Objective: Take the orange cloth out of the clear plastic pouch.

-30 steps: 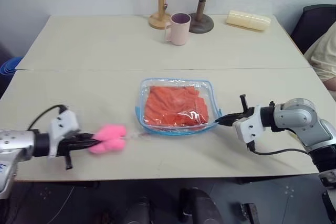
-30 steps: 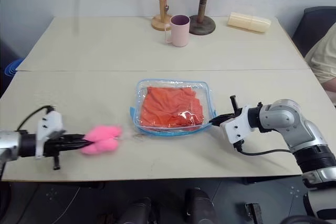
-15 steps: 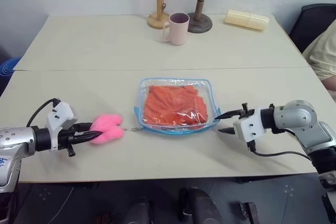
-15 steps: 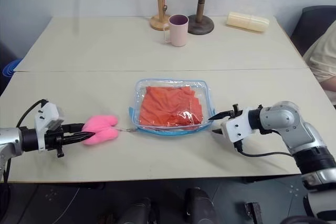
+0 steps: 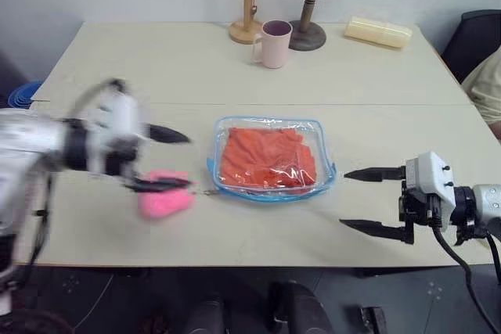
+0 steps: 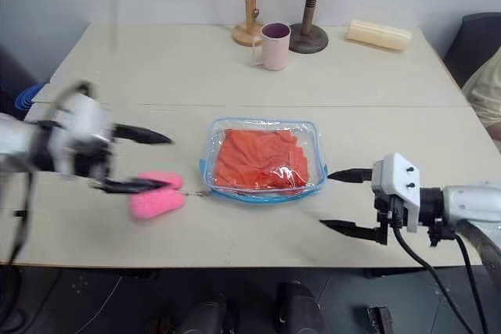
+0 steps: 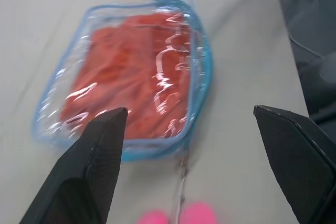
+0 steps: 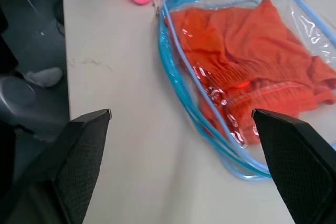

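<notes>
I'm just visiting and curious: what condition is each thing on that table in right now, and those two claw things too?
Orange cloth: crumpled, inside the pouch.
Clear plastic pouch: lying flat on the table.
Pink plush: on the table, beside the pouch.
Pink mug: upright.
Left end effector: open, holding nothing.
Right end effector: open, holding nothing, apart from the pouch.

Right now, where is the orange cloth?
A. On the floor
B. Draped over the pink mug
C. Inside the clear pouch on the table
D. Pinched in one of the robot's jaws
C: the orange cloth lies flat inside the clear plastic pouch on the table, with both pairs of jaws open and away from it.
</notes>
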Controlling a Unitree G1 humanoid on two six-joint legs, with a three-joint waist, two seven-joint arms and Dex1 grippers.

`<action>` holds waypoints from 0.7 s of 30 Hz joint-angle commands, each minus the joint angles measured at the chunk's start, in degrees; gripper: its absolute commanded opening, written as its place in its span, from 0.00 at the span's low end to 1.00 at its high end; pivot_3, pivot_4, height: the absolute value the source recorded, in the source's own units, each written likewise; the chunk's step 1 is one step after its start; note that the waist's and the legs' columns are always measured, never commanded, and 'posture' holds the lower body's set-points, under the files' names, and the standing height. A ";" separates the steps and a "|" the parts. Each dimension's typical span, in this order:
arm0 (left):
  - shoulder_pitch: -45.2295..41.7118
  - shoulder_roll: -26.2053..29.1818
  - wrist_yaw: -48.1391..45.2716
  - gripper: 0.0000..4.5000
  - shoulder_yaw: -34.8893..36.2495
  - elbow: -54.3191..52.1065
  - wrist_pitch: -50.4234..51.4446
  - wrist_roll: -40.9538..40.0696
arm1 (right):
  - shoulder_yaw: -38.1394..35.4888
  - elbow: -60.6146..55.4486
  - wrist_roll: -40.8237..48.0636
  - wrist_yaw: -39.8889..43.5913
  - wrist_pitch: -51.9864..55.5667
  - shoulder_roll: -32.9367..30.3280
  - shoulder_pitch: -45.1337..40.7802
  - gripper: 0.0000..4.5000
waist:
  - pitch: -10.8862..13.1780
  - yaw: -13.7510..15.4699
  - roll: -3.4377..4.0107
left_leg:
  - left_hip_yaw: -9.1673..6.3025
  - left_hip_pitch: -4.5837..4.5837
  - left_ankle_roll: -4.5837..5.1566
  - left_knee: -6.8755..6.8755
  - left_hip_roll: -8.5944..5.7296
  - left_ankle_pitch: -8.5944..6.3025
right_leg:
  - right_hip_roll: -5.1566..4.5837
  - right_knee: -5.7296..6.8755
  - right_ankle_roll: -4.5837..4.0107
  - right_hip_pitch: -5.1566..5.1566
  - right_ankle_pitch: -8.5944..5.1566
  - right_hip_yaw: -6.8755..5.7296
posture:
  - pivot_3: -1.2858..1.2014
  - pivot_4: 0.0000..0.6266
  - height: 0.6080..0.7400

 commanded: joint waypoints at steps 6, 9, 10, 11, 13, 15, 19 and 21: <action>-7.32 -10.32 4.02 0.90 -16.78 12.39 -19.26 21.81 | -3.49 -7.02 1.20 -5.69 5.61 2.69 1.95 1.00 | 0.04 0.12 -0.07 | 0.07 -0.03 -0.02 0.05 0.03 0.01 | 0.11 0.00 0.00 -0.09 0.00 0.06 | 0.52 0.24 1.00; -8.46 -13.89 5.42 0.81 -16.27 15.11 -19.88 22.11 | -4.53 -8.08 1.37 -6.55 6.45 3.38 3.05 1.00 | 0.04 0.35 -0.10 | 0.03 -0.05 -0.02 0.05 0.03 0.01 | 0.09 -0.01 0.00 -0.09 0.00 0.04 | 0.52 0.24 1.00; -8.45 -14.41 5.78 0.78 -16.39 15.94 -20.90 22.92 | -4.74 -8.50 1.33 -6.82 6.61 3.60 3.52 1.00 | 0.05 0.44 -0.10 | 0.02 -0.05 -0.01 0.06 0.03 0.01 | 0.09 0.00 0.00 -0.09 0.00 0.03 | 0.52 0.24 1.00; -8.32 -14.53 6.04 0.70 -16.68 16.68 -22.39 24.09 | -4.93 -8.87 1.37 -7.06 6.72 3.79 3.87 1.00 | 0.05 0.50 -0.11 | 0.01 -0.07 -0.01 0.05 0.03 0.01 | 0.08 0.01 0.00 -0.09 0.00 0.02 | 0.52 0.24 1.00; -7.95 -15.01 6.56 0.57 -16.64 17.67 -23.71 25.22 | -5.41 -9.41 1.81 -7.67 7.22 4.33 4.15 1.00 | 0.05 0.43 -0.12 | 0.02 -0.08 -0.01 0.06 0.04 0.01 | 0.09 0.00 0.00 -0.09 0.00 0.01 | 0.52 0.24 1.00; -7.58 -15.84 6.50 0.45 -15.90 17.65 -23.07 24.24 | -5.67 -9.67 1.82 -7.93 7.62 4.61 4.18 1.00 | 0.05 0.43 -0.12 | 0.01 -0.05 -0.01 0.06 0.03 0.01 | 0.08 0.00 0.00 -0.09 0.00 0.01 | 0.52 0.24 1.00; -6.54 -16.34 6.06 0.18 -14.72 16.46 -22.48 22.98 | -5.11 -9.83 0.21 -7.60 7.20 4.81 4.83 1.00 | 0.05 0.57 -0.12 | 0.00 -0.06 0.00 0.08 0.03 0.01 | 0.06 0.00 0.00 -0.08 0.00 0.01 | 0.52 0.24 1.00; -5.66 -16.24 5.68 0.03 -14.05 15.50 -21.58 22.16 | -4.49 -9.84 -1.11 -7.08 6.47 4.64 5.11 1.00 | 0.05 0.57 -0.12 | 0.00 -0.06 0.00 0.07 0.03 0.01 | 0.07 0.00 0.00 -0.08 0.00 0.00 | 0.52 0.24 1.00</action>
